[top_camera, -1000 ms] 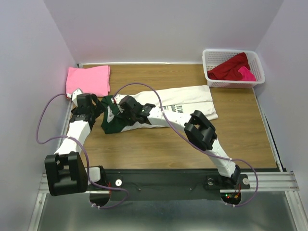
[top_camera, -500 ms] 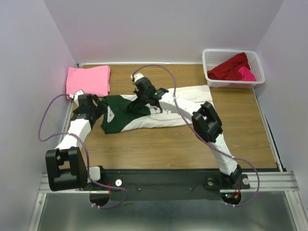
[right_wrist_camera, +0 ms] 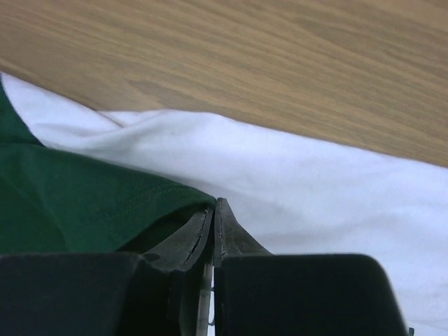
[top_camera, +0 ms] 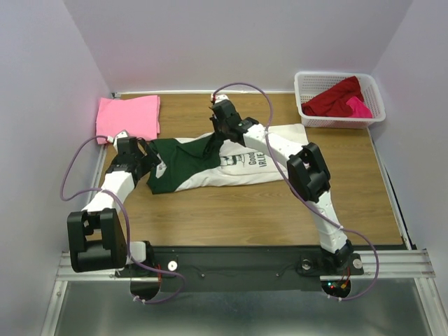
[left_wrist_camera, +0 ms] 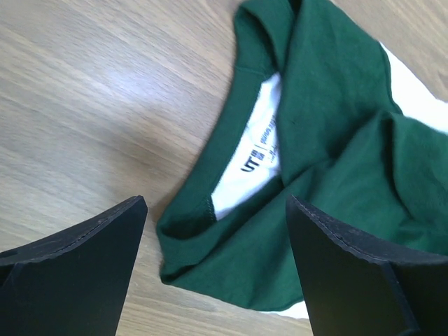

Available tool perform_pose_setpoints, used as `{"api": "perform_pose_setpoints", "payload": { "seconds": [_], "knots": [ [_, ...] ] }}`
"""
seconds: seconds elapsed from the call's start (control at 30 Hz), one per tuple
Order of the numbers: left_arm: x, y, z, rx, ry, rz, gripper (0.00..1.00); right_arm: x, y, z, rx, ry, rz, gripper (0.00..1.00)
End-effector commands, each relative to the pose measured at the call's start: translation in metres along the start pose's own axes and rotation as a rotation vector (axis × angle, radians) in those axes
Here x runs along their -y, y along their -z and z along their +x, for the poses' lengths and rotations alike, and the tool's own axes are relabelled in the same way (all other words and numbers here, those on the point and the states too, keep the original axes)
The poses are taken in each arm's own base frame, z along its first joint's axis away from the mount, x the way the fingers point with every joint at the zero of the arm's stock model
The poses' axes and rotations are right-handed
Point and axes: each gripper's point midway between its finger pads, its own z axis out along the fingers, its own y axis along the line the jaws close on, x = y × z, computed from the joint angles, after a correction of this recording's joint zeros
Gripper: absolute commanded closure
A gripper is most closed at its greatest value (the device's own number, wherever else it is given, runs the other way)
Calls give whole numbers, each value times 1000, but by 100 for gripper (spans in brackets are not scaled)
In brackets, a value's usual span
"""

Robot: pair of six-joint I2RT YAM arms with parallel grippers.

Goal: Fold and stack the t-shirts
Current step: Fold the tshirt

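Step in hand: judged to be the fold of the white-and-green t-shirt (top_camera: 245, 164), at the stage of handling one sleeve.
Shirt location: spread along the middle of the table (top_camera: 245, 210), collar (left_wrist_camera: 210, 189) toward the left arm.
Right gripper (right_wrist_camera: 212, 210): jaws closed, pinching the hem of the green sleeve (right_wrist_camera: 84, 203) at the shirt's far edge.
Left gripper (left_wrist_camera: 215, 206): jaws wide apart, holding nothing, hanging over the collar.
Next move calls for: probably laying the sleeve flat on the body before release. The left gripper should pin the collar to keep the cloth from dragging.
Count, t-shirts: four visible.
- One white-and-green, on the table.
- One pink t-shirt (top_camera: 128, 117), folded at the far left corner.
- One dark red t-shirt (top_camera: 334, 98) and one magenta t-shirt (top_camera: 359, 108), both bundled in the basket (top_camera: 339, 123).
Count, baskets: one.
Count, arms: two.
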Motion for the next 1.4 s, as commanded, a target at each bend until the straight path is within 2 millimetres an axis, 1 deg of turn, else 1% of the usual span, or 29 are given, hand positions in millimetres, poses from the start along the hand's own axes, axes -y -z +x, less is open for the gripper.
{"api": "perform_pose_setpoints", "payload": {
  "seconds": [0.0, 0.03, 0.1, 0.17, 0.2, 0.23, 0.27, 0.3, 0.33, 0.37, 0.4, 0.43, 0.47, 0.5, 0.53, 0.57, 0.6, 0.63, 0.67, 0.7, 0.8, 0.87, 0.9, 0.93, 0.97, 1.1, 1.13, 1.27, 1.37],
  "knots": [
    [15, -1, -2, 6, -47, 56, 9, -16, 8, -50, 123, -42, -47, 92],
    [16, 0, -2, 8, -53, 59, 9, -12, 5, -50, 126, -48, -25, 87],
    [18, 0, 1, 1, -64, 64, 9, -7, 3, -52, 137, -74, 7, 82],
    [22, 0, 3, -3, -77, 73, 10, 9, 2, -57, 156, -107, 75, 69],
    [24, 0, 5, -6, -84, 79, 10, 12, 4, -61, 165, -123, 82, 64],
    [26, 0, 6, -9, -93, 86, 10, 20, 10, -64, 172, -137, 100, 54],
    [27, 1, 7, -11, -97, 90, 10, 26, 15, -69, 180, -144, 109, 49],
    [28, 2, 9, -15, -102, 95, 11, 37, 18, -69, 179, -152, 126, 46],
    [29, 2, 11, -24, -106, 101, 11, 47, 32, -69, 178, -157, 142, 43],
    [36, 5, 21, -50, -130, 117, 11, 56, 38, -65, 166, -163, 152, 43],
    [39, 7, 23, -57, -136, 121, 11, 66, 45, -60, 155, -166, 167, 43],
    [48, 11, 29, -84, -148, 156, 11, 83, 56, -60, 151, -182, 181, 43],
    [50, 13, 32, -97, -152, 160, 12, 94, 64, -50, 130, -183, 193, 43],
    [49, 17, 37, -121, -154, 149, 14, 108, 86, -36, 106, -187, 204, 43],
    [50, 19, 37, -125, -155, 144, 14, 127, 93, -22, 77, -204, 226, 43],
    [47, 22, 44, -152, -155, 125, 14, 139, 114, -1, 40, -222, 234, 43],
    [45, 23, 46, -159, -152, 115, 15, 149, 123, 15, 10, -237, 247, 43],
    [42, 25, 51, -177, -149, 105, 14, 172, 130, 28, -15, -272, 277, 43],
    [34, 23, 52, -175, -152, 65, 14, 180, 139, 40, -40, -300, 273, 43],
    [29, 22, 57, -193, -156, 50, 14, 204, 152, 69, -98, -351, 317, 45],
    [26, 19, 65, -214, -156, 42, 15, 226, 172, 108, -159, -410, 354, 49],
    [29, 19, 67, -222, -156, 54, 16, 228, 174, 120, -184, -416, 349, 52],
    [32, 18, 65, -218, -155, 61, 16, 229, 174, 125, -197, -417, 349, 55],
    [33, 18, 64, -219, -159, 64, 16, 230, 174, 130, -208, -422, 351, 61],
    [35, 19, 63, -216, -171, 71, 16, 230, 173, 136, -225, -425, 349, 63],
    [45, 25, 54, -185, -185, 102, 16, 226, 167, 149, -271, -424, 329, 65],
    [48, 27, 52, -179, -183, 109, 17, 225, 163, 157, -300, -421, 325, 65],
    [57, 30, 54, -180, -204, 131, 16, 224, 156, 168, -343, -421, 323, 67],
    [57, 28, 57, -192, -209, 127, 16, 228, 148, 174, -366, -408, 342, 68]
  ]
}}
